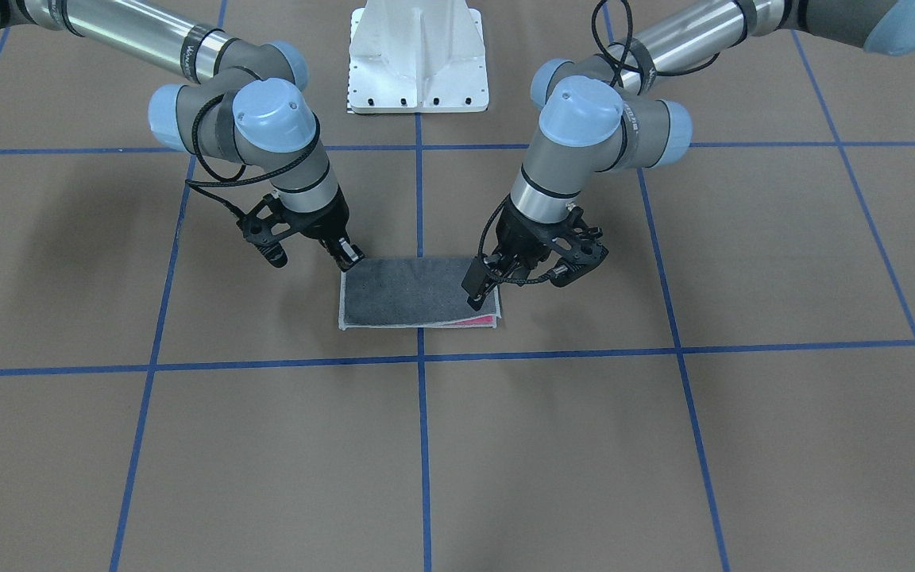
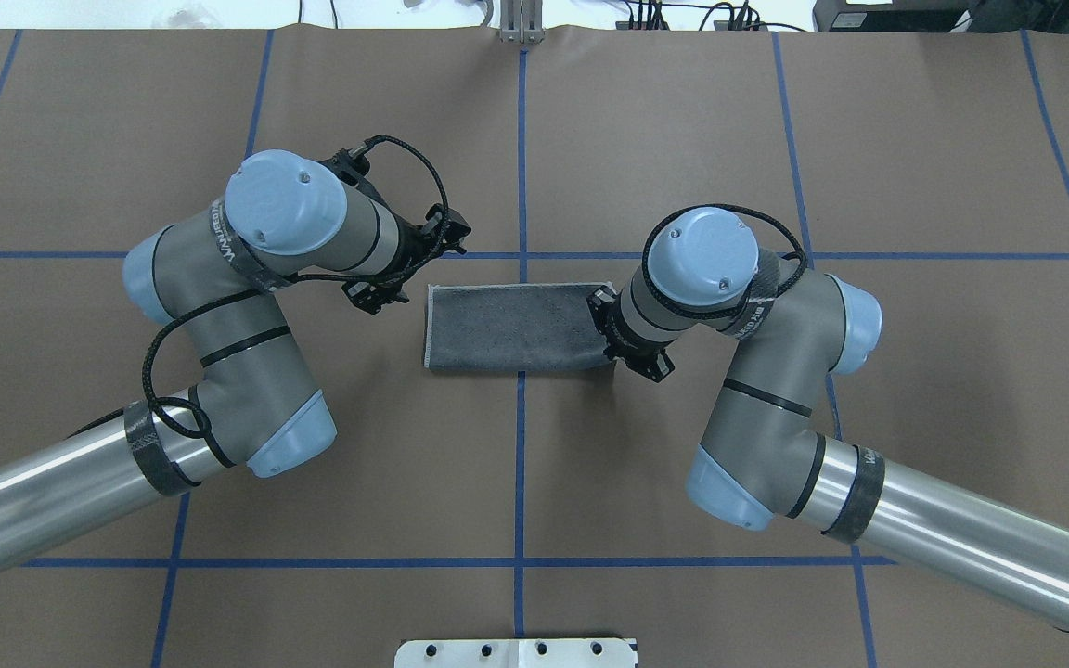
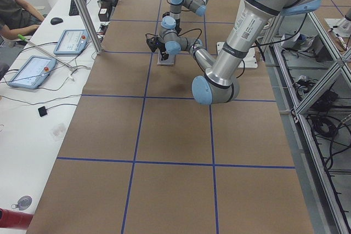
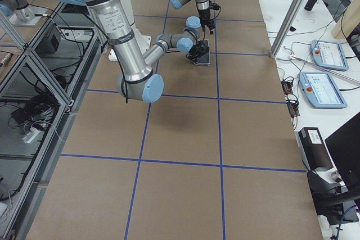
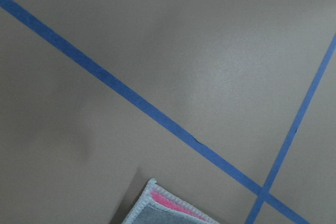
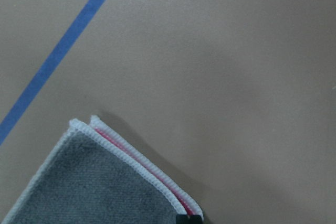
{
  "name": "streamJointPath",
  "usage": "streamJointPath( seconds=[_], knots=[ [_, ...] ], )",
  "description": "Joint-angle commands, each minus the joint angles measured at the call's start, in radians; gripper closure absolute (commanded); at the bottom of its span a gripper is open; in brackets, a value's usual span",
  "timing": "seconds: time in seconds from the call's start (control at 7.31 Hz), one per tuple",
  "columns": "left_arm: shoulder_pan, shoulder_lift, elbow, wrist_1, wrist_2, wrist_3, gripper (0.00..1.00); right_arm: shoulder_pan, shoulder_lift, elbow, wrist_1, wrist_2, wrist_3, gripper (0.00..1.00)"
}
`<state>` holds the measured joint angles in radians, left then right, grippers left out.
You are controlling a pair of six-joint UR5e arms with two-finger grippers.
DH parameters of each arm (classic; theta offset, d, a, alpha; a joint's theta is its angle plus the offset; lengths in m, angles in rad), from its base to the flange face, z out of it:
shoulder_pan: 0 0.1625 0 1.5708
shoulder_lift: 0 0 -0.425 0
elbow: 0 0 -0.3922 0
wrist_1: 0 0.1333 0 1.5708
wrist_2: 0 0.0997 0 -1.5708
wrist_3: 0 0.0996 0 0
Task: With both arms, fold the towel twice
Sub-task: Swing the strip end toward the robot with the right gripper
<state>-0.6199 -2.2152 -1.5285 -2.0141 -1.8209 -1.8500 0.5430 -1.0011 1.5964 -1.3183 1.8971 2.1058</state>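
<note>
The towel lies flat on the table, folded into a rectangle with its grey face up. A strip of pink shows between the hems at its edge far from the robot. My left gripper hangs open over the towel's short edge on my left side; the left wrist view shows only the towel's corner. My right gripper is at the opposite short edge, at the corner near the robot. One fingertip touches that double-hemmed edge. The right gripper is shut.
Brown paper with blue tape lines covers the table. The white pedestal base stands behind the towel. In the side views, tablets and cables lie on a bench, and a person sits at it.
</note>
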Motion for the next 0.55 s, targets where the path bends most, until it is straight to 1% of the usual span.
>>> streamJointPath(
  seconds=[0.0, 0.14, 0.27, 0.41],
  knots=[
    [0.0, 0.0, -0.002, 0.0, -0.001, 0.0, 0.0, 0.003, -0.016, 0.035, 0.001, 0.02, 0.002, 1.0],
    [-0.001, 0.0, -0.021, 0.002, -0.002, -0.002, 0.0, -0.003, -0.08, 0.139, -0.01, 0.06, 0.005, 1.0],
    [0.002, 0.024, -0.059, 0.003, -0.002, -0.002, 0.0, -0.02, -0.155, 0.237, -0.01, 0.115, 0.007, 1.0],
    [0.006, 0.035, -0.085, 0.003, -0.002, -0.006, 0.0, -0.05, -0.154, 0.243, -0.01, 0.138, 0.057, 1.0]
  ],
)
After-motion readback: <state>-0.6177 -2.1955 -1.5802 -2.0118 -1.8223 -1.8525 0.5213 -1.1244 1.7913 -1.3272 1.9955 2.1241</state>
